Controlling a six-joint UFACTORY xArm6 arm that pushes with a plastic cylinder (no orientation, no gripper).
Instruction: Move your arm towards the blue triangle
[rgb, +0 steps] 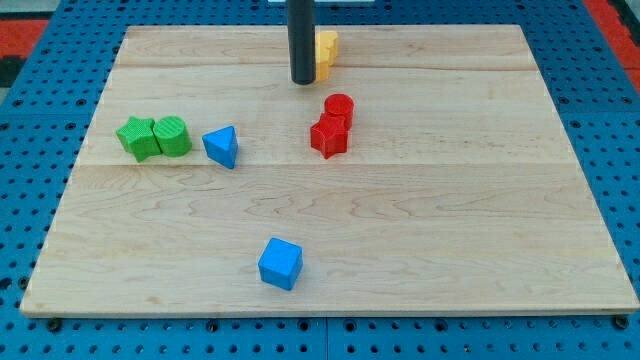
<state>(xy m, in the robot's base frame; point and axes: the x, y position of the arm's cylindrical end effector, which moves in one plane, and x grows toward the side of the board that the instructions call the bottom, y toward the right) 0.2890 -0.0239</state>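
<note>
Approach is the step in hand, judging by the layout: the tip (303, 81) stands near the view's top, just beside the yellow block (326, 52), well apart from the blue triangle (221, 146). There is no gripper to open or close; the arm ends in a plain dark rod, smooth and round, touching no block so far as the view shows.

Camera view: the blue triangle lies left of centre on the board (480, 230), near the green cylinder (172, 136), which touches the green star (136, 138). The next move seems to call for a slide toward the view's lower left. That path looks free, since the red cylinder (339, 107) and red star (328, 136) sit to the right of it, below the tip. The blue cube (280, 263) rests alone near the view's bottom.

The blocks look like smooth plastic, with no layered lines on their faces. The board is pale wood in planks, with a light grain, resting on a blue perforated mat (60, 30).
</note>
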